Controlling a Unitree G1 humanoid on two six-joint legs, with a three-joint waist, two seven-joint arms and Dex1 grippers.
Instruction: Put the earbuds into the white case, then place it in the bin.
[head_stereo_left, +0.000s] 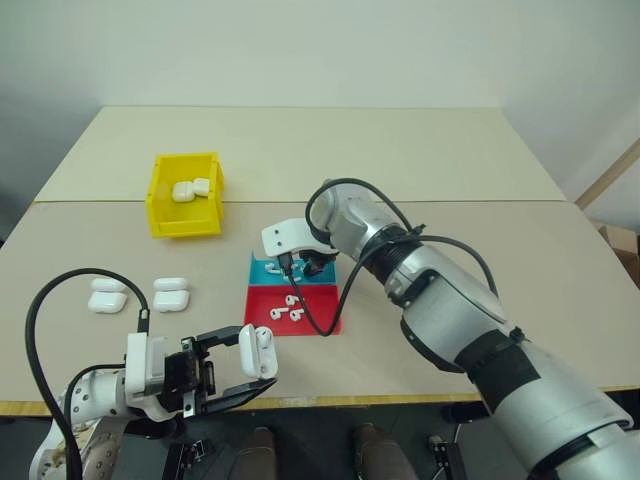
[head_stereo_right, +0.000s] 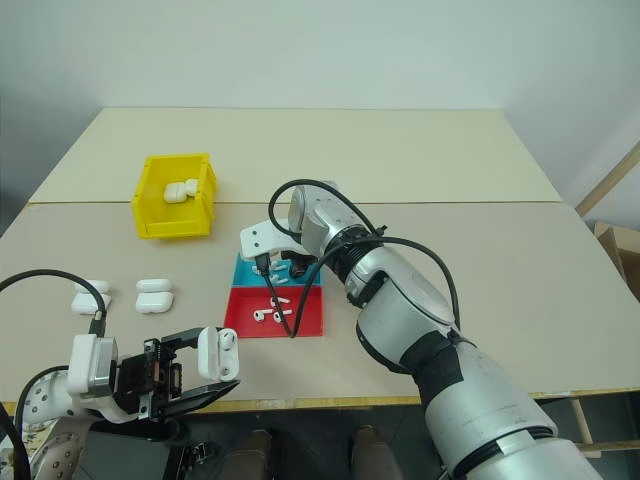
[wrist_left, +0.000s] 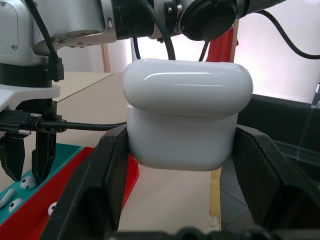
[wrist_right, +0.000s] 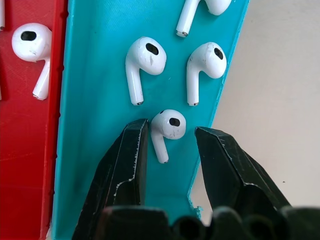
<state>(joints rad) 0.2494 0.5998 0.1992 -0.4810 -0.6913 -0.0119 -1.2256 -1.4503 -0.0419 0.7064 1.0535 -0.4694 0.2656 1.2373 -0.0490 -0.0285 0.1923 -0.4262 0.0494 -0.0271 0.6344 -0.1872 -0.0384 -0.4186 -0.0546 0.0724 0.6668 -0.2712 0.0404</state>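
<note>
The bin (head_stereo_left: 186, 195) was bright yellow, with white cases (head_stereo_left: 191, 188) inside. The flat tray (head_stereo_left: 292, 297) was half blue, half red. The earbuds (wrist_right: 168, 126) were glossy white with small dark openings. The case (wrist_left: 186, 112) was plain white between black fingers (wrist_left: 95, 180). The surface (head_stereo_left: 400, 160) was pale beige, unpatterned. Two more cases (head_stereo_left: 140, 296) were white.
</note>
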